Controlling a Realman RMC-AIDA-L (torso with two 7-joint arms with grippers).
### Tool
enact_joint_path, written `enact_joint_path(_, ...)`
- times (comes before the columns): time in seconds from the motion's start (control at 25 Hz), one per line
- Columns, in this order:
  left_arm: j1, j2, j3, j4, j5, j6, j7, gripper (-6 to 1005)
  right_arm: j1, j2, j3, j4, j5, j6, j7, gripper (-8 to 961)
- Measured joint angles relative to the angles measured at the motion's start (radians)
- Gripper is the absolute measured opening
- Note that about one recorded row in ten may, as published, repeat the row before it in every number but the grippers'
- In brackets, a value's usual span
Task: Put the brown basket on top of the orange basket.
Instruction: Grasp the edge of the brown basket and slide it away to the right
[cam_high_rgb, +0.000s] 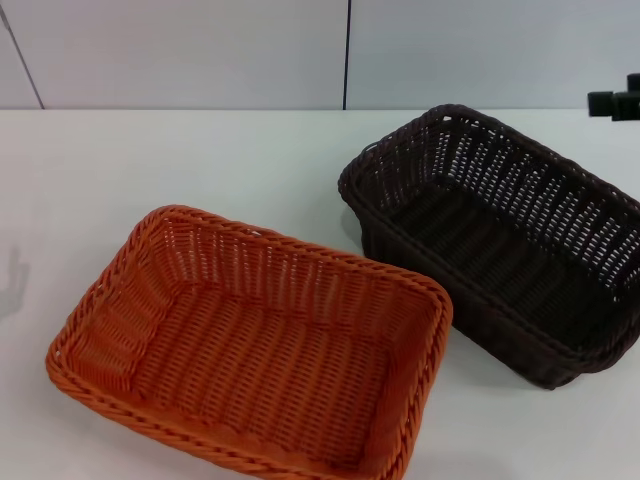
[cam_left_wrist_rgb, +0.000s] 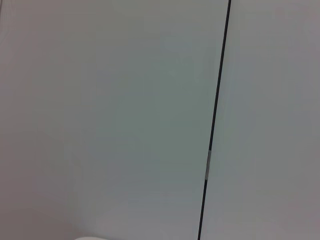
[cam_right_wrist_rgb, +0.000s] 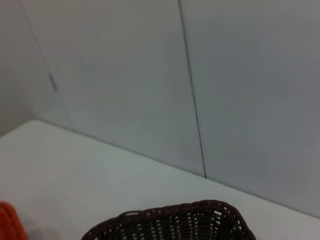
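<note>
Brown basket (cam_high_rgb: 500, 245) sits on table (cam_high_rgb: 150, 160), far right, just beside orange basket (cam_high_rgb: 255, 350), which lies nearer and to the left; both upright, empty, not stacked. Right gripper (cam_high_rgb: 615, 100) shows only as a dark bit at far right edge, above and behind brown basket's far rim; can't tell if open or closed. Left gripper not in view. Looks like approach step, no grasp yet. Next: right arm needs to come down on brown rim, clamp, lift clear, carry left over orange.
</note>
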Motion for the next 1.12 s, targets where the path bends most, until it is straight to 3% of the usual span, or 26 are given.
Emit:
enact_joint_path(0.2,0.004,0.000,0.000,-0.001,0.000,0.001,0.000,722,0.028,-0.022,0.003,-0.142,-0.084,-0.122,-0.003,750)
enact_joint_path(0.36,0.010,0.001,0.000,-0.005,0.000,0.007,0.001,722,0.031,-0.024,0.007,-0.200,-0.106,-0.142,-0.069,750)
enact_joint_path(0.68,0.009,0.001,0.001,-0.012,0.000,0.010,0.002,722,0.024,-0.006,-0.060,-0.269,-0.197,-0.248,-0.385,750)
enact_joint_path(0.8,0.005,0.001,0.001,-0.012,0.000,0.011,0.003,722,0.008,0.017,-0.096,-0.299,-0.229,-0.259,-0.487,750)
enact_joint_path(1.12,0.001,-0.001,-0.006,-0.016,-0.005,0.009,0.002,722,0.017,0.019,-0.123,-0.323,-0.254,-0.308,-0.567,750)
